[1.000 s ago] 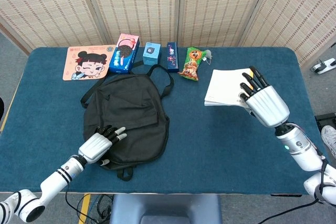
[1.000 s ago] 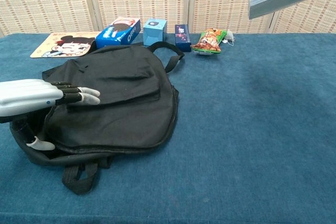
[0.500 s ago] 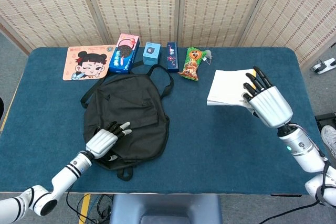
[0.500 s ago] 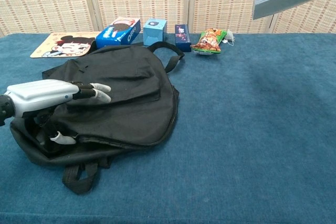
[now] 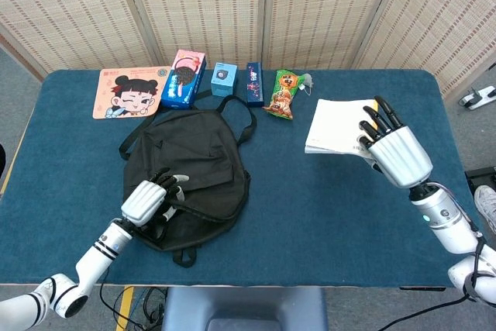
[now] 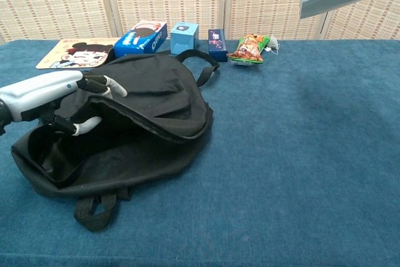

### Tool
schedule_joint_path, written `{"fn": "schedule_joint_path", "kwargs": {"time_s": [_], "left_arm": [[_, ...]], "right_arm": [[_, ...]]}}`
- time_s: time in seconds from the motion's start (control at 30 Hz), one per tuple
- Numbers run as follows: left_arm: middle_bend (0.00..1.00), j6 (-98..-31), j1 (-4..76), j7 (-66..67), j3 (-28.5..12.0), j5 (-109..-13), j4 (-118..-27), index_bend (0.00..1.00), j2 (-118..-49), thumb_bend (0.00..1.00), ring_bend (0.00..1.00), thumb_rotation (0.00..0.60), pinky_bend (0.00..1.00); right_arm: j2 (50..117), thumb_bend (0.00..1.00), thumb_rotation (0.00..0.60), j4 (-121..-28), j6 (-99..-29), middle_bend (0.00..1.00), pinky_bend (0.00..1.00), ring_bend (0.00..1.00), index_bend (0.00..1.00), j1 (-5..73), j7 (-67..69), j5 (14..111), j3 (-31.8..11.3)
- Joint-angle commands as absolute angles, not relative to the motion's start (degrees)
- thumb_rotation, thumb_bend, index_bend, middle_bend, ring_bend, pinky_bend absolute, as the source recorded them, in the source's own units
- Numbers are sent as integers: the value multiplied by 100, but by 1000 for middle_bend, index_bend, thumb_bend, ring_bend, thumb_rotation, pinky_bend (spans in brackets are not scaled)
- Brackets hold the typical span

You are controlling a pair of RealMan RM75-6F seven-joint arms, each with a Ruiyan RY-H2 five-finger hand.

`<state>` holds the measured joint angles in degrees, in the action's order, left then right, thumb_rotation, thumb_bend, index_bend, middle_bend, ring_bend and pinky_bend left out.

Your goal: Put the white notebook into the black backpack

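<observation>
On the far left of the blue table (image 5: 325, 215) your left hand (image 5: 145, 199) grips the front flap of the black backpack (image 5: 194, 153), fingers over the top of the fabric and thumb under it, holding the flap raised so the mouth gapes toward you; the chest view shows the dark inside. The forearm comes in low from the near left corner and the hand angles up and to the right. The backpack lies flat, its long axis running from the near edge toward the back of the table, with the top handle at the near end and the shoulder straps at the far end.

Behind it, along the back edge, sit a cartoon mouse pad (image 5: 128, 92), a cookie box (image 5: 183, 77), a small blue box (image 5: 223, 79), a dark blue carton (image 5: 254, 83) and a snack packet (image 5: 281, 94).

Well apart to the right, your right hand (image 5: 394, 149) holds the white notebook (image 5: 335, 126) off the table, fingers spread across its right part. The notebook lies nearly level, extending left from the hand. The forearm reaches in from the near right.
</observation>
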<state>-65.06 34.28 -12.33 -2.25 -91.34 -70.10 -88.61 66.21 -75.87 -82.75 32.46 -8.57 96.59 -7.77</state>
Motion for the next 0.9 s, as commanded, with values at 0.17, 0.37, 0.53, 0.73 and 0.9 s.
{"fn": "schedule_joint_path", "kwargs": {"time_s": [0.17,0.37,0.53,0.73,0.9], "left_arm": [[279,-6630,3373,-1316,-385,-8906,-6902,688,-8997,530,302,600,112],[283,-6617,3445,-1300,-820,-8451,-7093,695,-8965,530,304,600,112],[283,-6440,3577,-1115,-1272,-7912,-7395,696,-8824,530,305,600,112],[284,-5915,3789,-799,-1645,-7161,-7529,693,-8657,529,305,600,112],[284,-5620,3963,-470,-1854,-6622,-7434,689,-8654,530,305,600,112]], "right_arm": [[6554,480,600,-7772,-8447,428,78,188,675,3235,-769,9845,-793],[6478,480,600,-8185,-8766,434,78,198,675,3246,-718,10372,-712],[6514,481,600,-8590,-8975,438,78,204,675,3291,-683,10909,-606],[6651,481,600,-8994,-9100,441,78,215,675,3390,-610,11459,-517],[6803,482,600,-9249,-9070,447,78,221,675,3493,-562,11756,-487]]}}
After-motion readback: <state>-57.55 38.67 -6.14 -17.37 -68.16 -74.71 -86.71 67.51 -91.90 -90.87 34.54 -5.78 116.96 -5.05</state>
